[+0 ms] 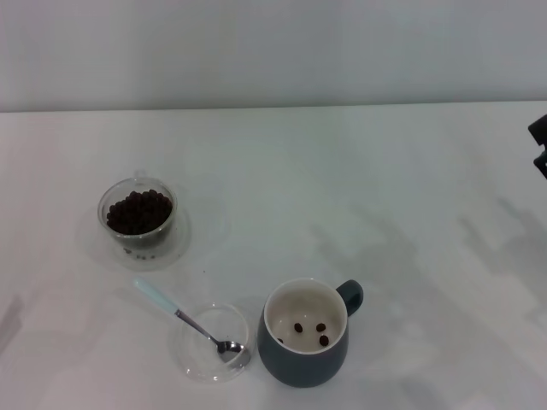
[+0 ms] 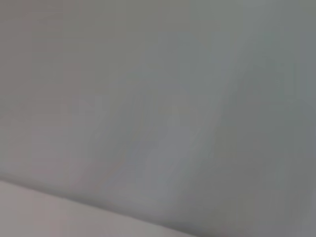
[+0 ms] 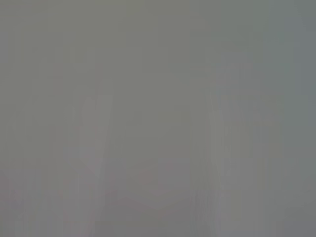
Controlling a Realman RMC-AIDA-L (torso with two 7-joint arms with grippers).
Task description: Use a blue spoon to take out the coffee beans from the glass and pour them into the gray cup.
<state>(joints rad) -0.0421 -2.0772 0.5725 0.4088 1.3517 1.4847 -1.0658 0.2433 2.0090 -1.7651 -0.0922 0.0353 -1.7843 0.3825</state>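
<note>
White bench [image 1: 359, 171]: glass [image 1: 138, 216] of coffee beans [image 1: 139, 211]; blue spoon [image 1: 186, 319] on clear dish [image 1: 198, 363]; gray cup [image 1: 304, 333] holding few beans; right claw [image 1: 540, 145] at edge, open.

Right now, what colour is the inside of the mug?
Cream-white inside the mug, with a few dark coffee beans at the bottom; the head view shows it best.

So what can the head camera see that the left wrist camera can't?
Only the head view shows the objects: the glass full of coffee beans, the blue spoon with its bowl resting in a shallow clear dish, and the gray cup holding a few beans. A dark part of the right arm pokes in at the edge. The left wrist view shows only a blurry gray surface, nothing recognizable. Only the head view shows part of a claw.
</note>
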